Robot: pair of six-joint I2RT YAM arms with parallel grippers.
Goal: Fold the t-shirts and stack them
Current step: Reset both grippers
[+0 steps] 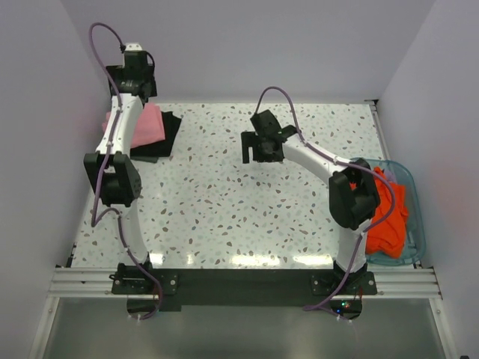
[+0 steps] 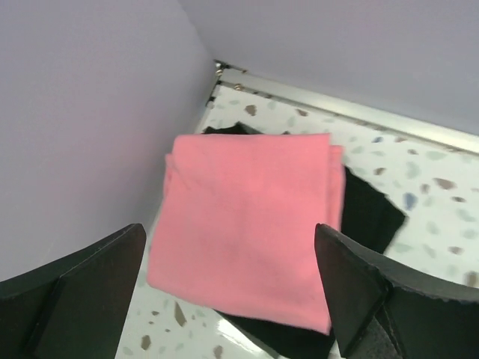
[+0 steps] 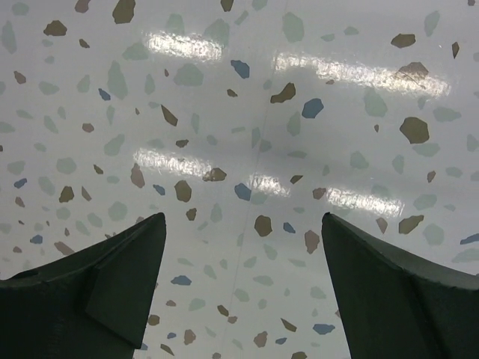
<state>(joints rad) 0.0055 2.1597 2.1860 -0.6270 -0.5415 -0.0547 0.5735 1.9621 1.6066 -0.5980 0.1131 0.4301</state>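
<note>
Speckled terrazzo table (image 1: pixel 224 209), seen from above, with 2 arms mounted at its near edge. The left arm (image 1: pixel 120 179) reaches to the far left corner. The right arm (image 1: pixel 352 194) bends inward over the middle of the table.

A teal see-through tub (image 1: pixel 416 224) stands at the right edge, beside the right arm. It holds the crumpled orange-red t-shirts (image 1: pixel 389 221), partly hidden behind that arm's elbow.

In the far left corner, close to the left wall, lie 2 t-shirts in 1 stack. The pink t-shirt (image 2: pixel 247 217), folded into a neat rectangle, rests on the black t-shirt (image 2: pixel 367 209), which shows past the pink one's right and near edges.

The left gripper (image 2: pixel 230 232) hangs over the pink t-shirt. Its jaws are spread wide, and they hold nothing.

The right gripper (image 3: pixel 243 221) points down at bare table, well apart from every shirt. Its jaws are likewise spread wide and empty, with only speckled surface visible between the 2 fingers.
</note>
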